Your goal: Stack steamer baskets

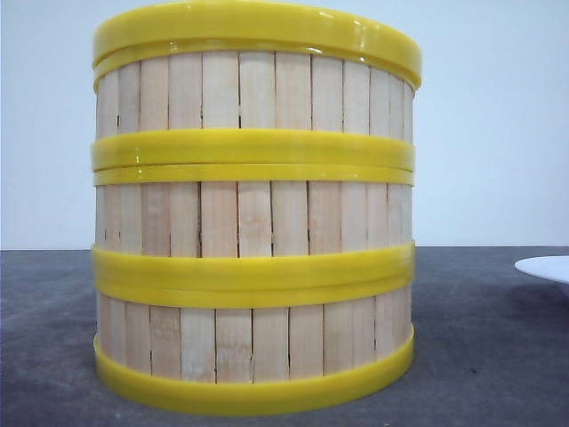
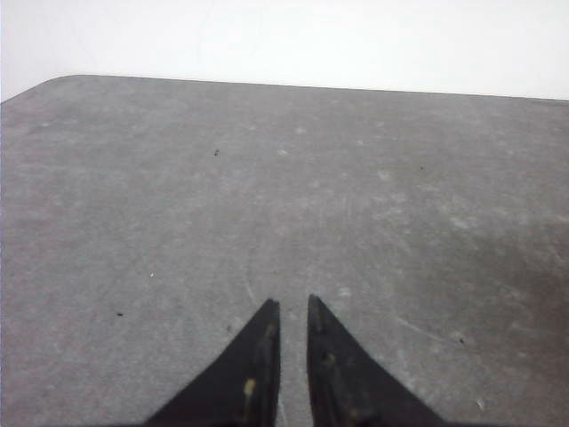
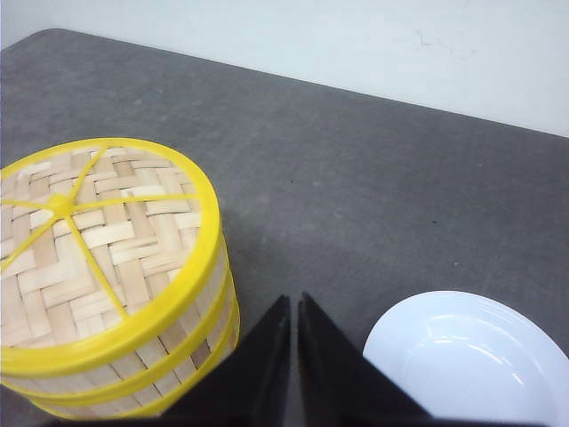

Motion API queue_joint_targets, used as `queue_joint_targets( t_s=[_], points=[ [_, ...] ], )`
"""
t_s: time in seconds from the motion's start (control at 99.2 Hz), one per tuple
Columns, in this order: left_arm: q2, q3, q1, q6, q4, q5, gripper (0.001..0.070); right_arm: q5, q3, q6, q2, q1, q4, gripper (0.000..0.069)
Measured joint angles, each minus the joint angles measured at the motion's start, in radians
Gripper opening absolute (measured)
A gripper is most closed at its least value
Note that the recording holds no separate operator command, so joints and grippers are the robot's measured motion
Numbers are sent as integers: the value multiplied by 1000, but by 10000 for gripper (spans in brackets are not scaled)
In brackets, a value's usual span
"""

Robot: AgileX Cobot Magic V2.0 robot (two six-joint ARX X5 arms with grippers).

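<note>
The baskets stand stacked with the lid on top, both grippers pinched together empty, so nothing seems left to do.

Looks like a lab or test bench setup, not a real kitchen. There's just a plain dark grey tabletop with scuffs and specks, and a bare white wall filling the upper part of the front view. The only kitchen-ish props are stacked steamer baskets and a white plate.
</note>
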Motion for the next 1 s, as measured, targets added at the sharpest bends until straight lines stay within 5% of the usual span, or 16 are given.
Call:
queue_joint_targets(
  t_s=[0.686,0.998],
  points=[
    [0,0,0,0,0,0,28,0,0,-5,0,0,0,10],
    [0,0,0,0,0,0,28,36,0,-137,0,-122,125,10]
  ],
)
